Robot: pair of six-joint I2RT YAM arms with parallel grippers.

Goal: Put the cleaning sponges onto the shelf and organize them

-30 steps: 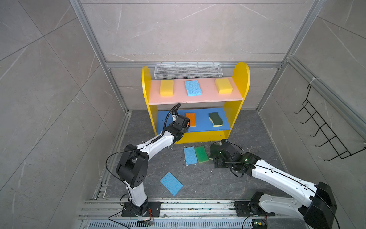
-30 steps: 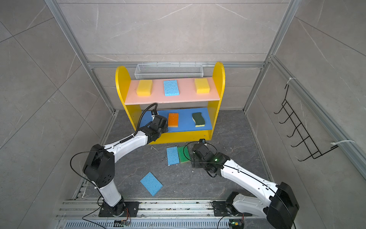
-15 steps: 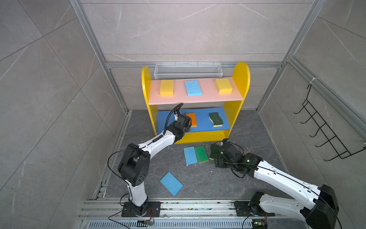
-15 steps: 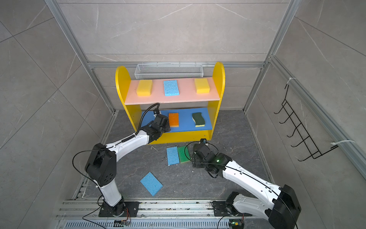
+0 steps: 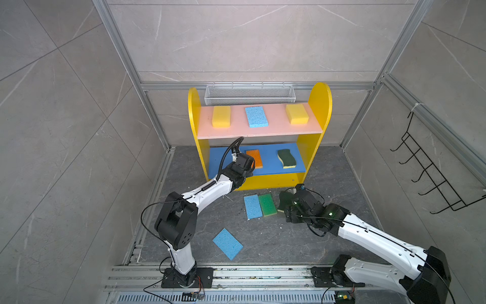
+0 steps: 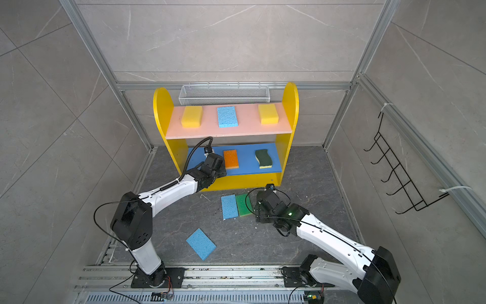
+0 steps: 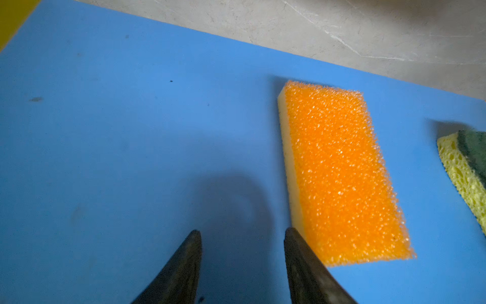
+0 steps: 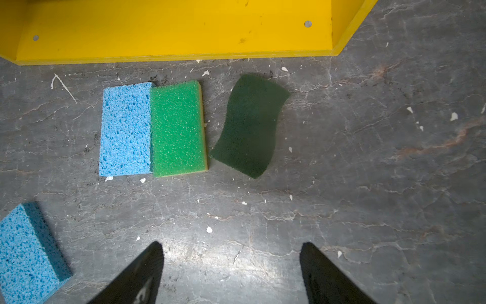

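1. Nearest the arm bases, a lone light blue sponge (image 5: 227, 243) is seen flat and askew on the grey floor (image 5: 276, 237), well apart from the other sponges.
2. The right gripper (image 8: 231, 246) is held low over bare floor. Its fingers are spread wide with nothing between them.
3. Just beyond it, three sponges are laid in a row in front of the shelf (image 5: 271, 180). A second light blue sponge (image 8: 125, 130) and a bright green sponge (image 8: 178, 129) are touching along their long sides.
4. A floor wavy dark green sponge (image 8: 249, 126) is tilted just beside the bright green sponge. Contact at the near corners cannot be told. In both top views it is partly covered by the right wrist.
5. The left gripper (image 7: 242, 231) is positioned over the blue middle board (image 7: 105, 131). Its fingers are parted by a narrow gap with nothing clamped. One finger is seen just beside the near corner of the orange sponge (image 7: 342, 171); contact cannot be told.
6. The orange sponge is laid flat mid-board. A shelved wavy dark green sponge (image 5: 286, 158) with a yellow base is set apart from it, toward the right arm's end.
7. On the pink upper board (image 5: 273, 129), a first yellow sponge (image 5: 221, 116), a third light blue sponge (image 5: 256, 116) and a second yellow sponge (image 5: 297, 113) are spaced in a row, none touching.
8. Farthest back, a white mesh basket (image 5: 248, 94) is mounted behind the shelf top. A black wire hook rack (image 5: 431, 173) is hung on the side wall.
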